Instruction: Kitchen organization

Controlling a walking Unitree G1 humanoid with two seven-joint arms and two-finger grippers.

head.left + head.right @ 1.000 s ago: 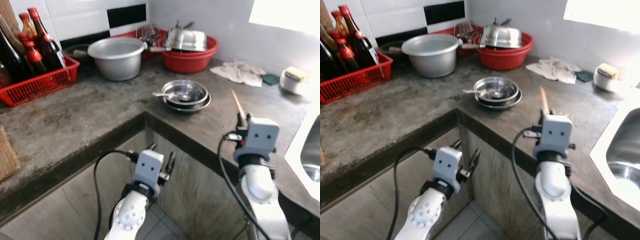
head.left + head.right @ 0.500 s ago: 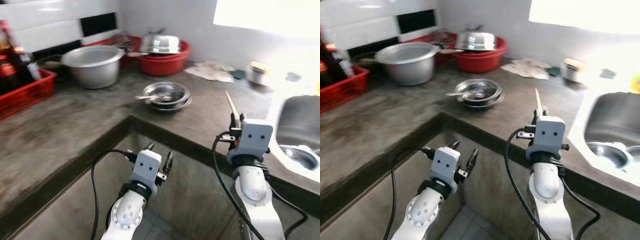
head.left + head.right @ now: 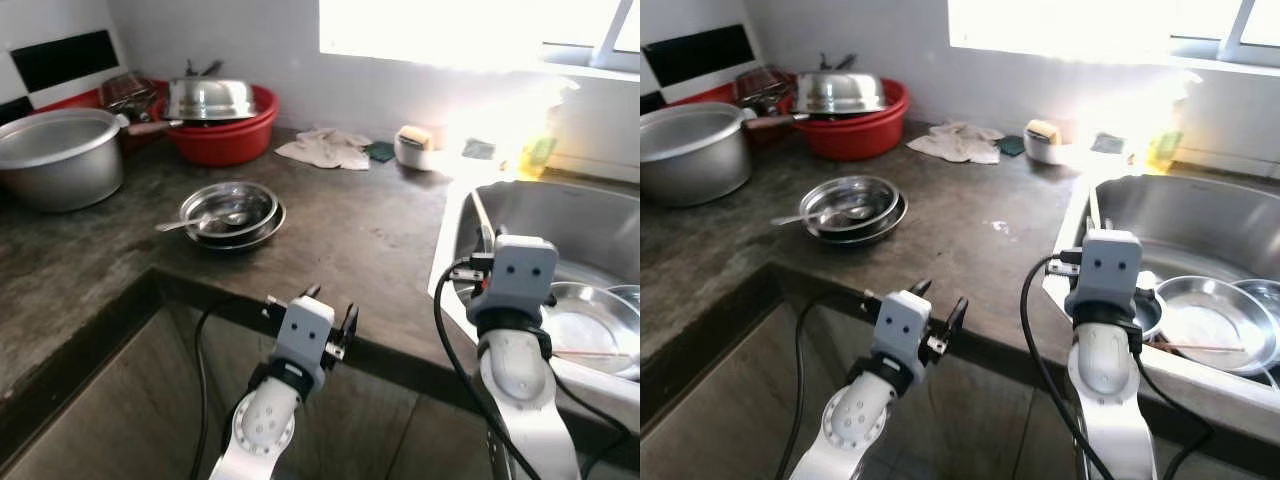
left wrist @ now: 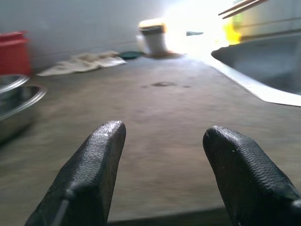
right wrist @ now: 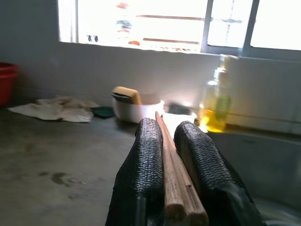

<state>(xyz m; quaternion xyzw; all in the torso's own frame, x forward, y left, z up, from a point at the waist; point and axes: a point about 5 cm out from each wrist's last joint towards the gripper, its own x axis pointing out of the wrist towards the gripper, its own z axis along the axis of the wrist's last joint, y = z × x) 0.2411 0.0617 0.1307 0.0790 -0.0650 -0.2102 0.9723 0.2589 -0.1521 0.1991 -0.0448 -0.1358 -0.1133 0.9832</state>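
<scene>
My right gripper (image 5: 167, 130) is shut on a pair of wooden chopsticks (image 5: 172, 165), which stick out forward between its black fingers. It hangs at the left rim of the steel sink (image 3: 570, 215); in the left eye view its fingertips show beyond the wrist block. In the sink lie a steel plate (image 3: 585, 322) and a loose chopstick (image 3: 1200, 347). My left gripper (image 4: 162, 136) is open with nothing in it, low before the counter edge (image 3: 400, 345). Stacked steel bowls (image 3: 228, 208) with a spoon sit on the counter.
At the back stand a red basin (image 3: 225, 135) with a steel lid, a large aluminium pot (image 3: 50, 160), a crumpled cloth (image 3: 325, 148), a white cup (image 3: 412, 150) with a sponge, and a yellow-green bottle (image 3: 540, 150). Bare counter lies between the bowls and the sink.
The camera has swung right: the red bottle crate has left the picture and the sink has come in. The right gripper still holds the chopsticks; the left stays open.
</scene>
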